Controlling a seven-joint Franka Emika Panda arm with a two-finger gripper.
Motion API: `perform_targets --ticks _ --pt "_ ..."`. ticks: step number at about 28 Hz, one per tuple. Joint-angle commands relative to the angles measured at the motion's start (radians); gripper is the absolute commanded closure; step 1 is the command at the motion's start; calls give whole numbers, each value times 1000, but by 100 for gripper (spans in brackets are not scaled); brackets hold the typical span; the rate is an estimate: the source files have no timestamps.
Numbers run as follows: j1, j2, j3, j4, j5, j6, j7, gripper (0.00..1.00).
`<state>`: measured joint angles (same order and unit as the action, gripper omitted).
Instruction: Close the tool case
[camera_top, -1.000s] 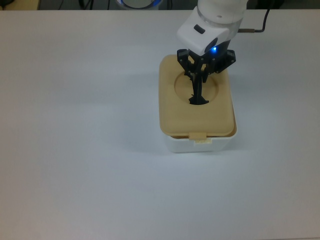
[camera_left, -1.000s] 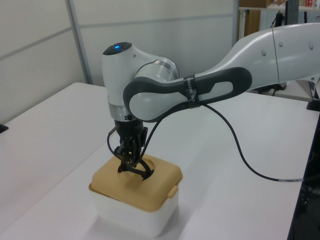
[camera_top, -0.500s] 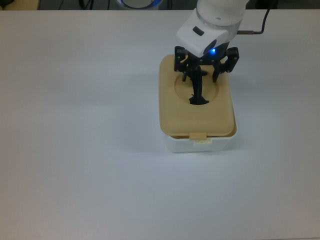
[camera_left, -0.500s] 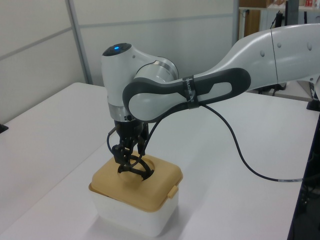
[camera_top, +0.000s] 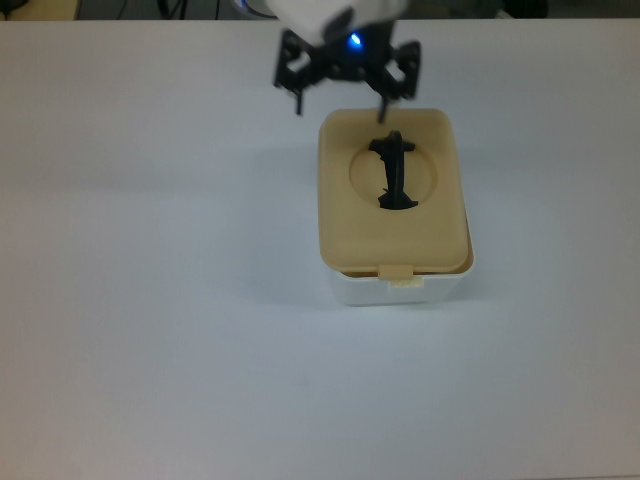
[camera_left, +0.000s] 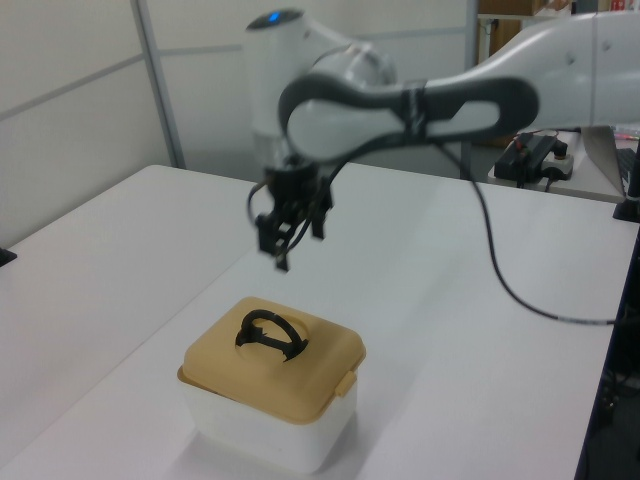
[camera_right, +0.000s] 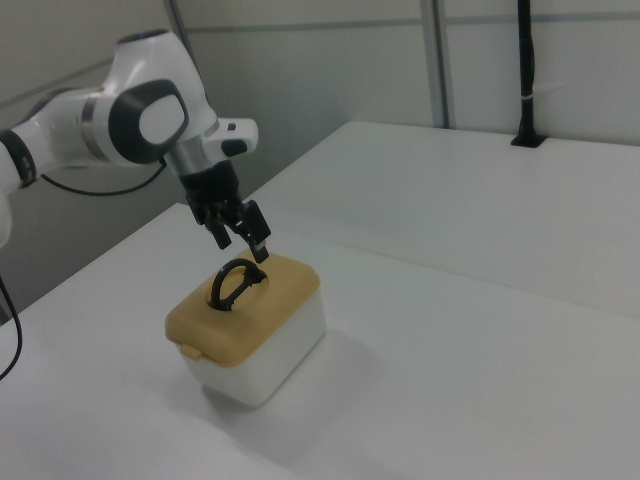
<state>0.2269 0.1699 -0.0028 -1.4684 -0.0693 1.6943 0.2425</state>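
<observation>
Your tool case (camera_top: 395, 280) sits on the white surface (camera_top: 150, 300). Its beige lid (camera_top: 345, 225) lies flat on the white tub and covers it. The black handle (camera_top: 393, 172) stands up in the lid's round dip. Your gripper (camera_top: 347, 85) hangs in the air above the case, off past one end, touching nothing. Its jaws are spread wide and hold nothing.
</observation>
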Motion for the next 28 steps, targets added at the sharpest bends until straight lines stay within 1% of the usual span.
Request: perform_targets --ticks 1,3,9,11,12,14,17,28 --pt "-57 -95 1 -18 0 -114 -107 0" --pt "-70 -116 1 -21 2 -140 -121 0" --pt "-90 -144 1 -44 -1 -153 -134 0" --pt "-98 -159 1 -61 -1 -150 -163 0" --pt "-110 -168 1 -70 -1 -150 -196 0" --pt "-130 -179 1 -73 -1 -150 -218 0" --pt "-158 -187 1 -73 3 -150 -223 0" --pt "-162 -179 4 -84 5 -150 -209 0"
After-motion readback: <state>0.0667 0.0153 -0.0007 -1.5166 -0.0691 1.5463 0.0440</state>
